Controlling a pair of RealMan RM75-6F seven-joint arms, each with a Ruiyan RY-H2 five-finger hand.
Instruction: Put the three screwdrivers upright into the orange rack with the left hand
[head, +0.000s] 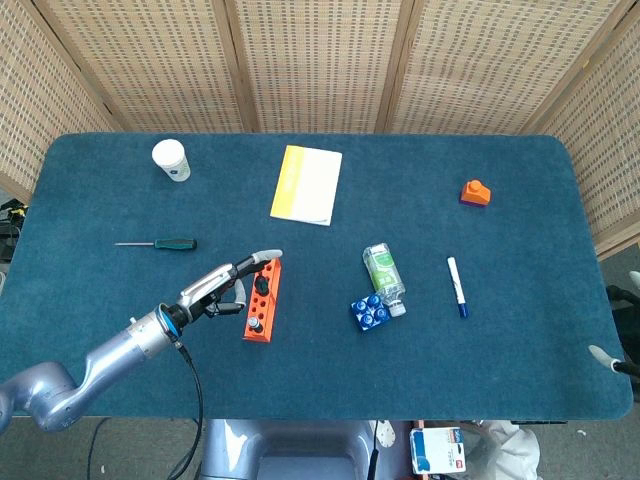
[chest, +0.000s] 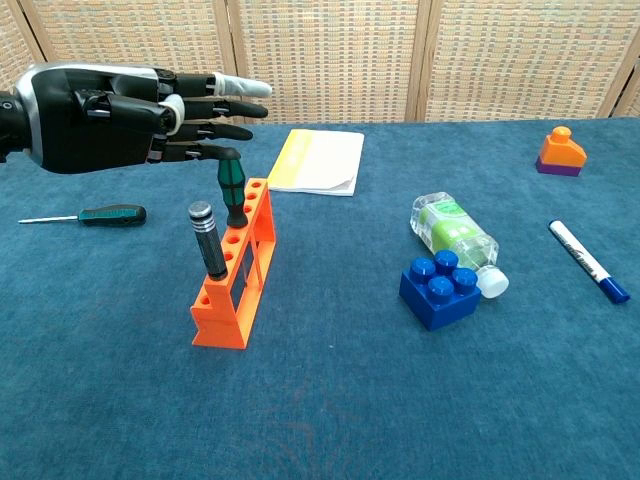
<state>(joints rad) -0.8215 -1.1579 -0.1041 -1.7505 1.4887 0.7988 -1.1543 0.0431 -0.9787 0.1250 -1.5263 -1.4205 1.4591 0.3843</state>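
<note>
Screwdrivers are the business here, and two of the three already stand in the orange rack (chest: 238, 268), which sits left of centre in the chest view. The black-handled screwdriver (chest: 207, 237) leans a little in a near hole, and the green-handled screwdriver (chest: 233, 186) stands almost upright in a hole further back. The left hand (chest: 110, 103) hovers in the upper left of that view, fingers stretched out flat and slightly apart; its lowest fingertip lies right at the green handle's top. I cannot tell whether it touches, but nothing is gripped. The right hand is to be seen only at the right edge of the head view.

To my eye the step is letting go of the green one cleanly. Best to draw the hand away up and to the left, without brushing the handle, since a nudge could tip it or shift the light rack.

The third screwdriver (chest: 96, 215) lies flat at the left edge, well apart from the rack, its handle nearer the rack. It would want pinching at the handle, then turning tip-down over a free hole.
</note>
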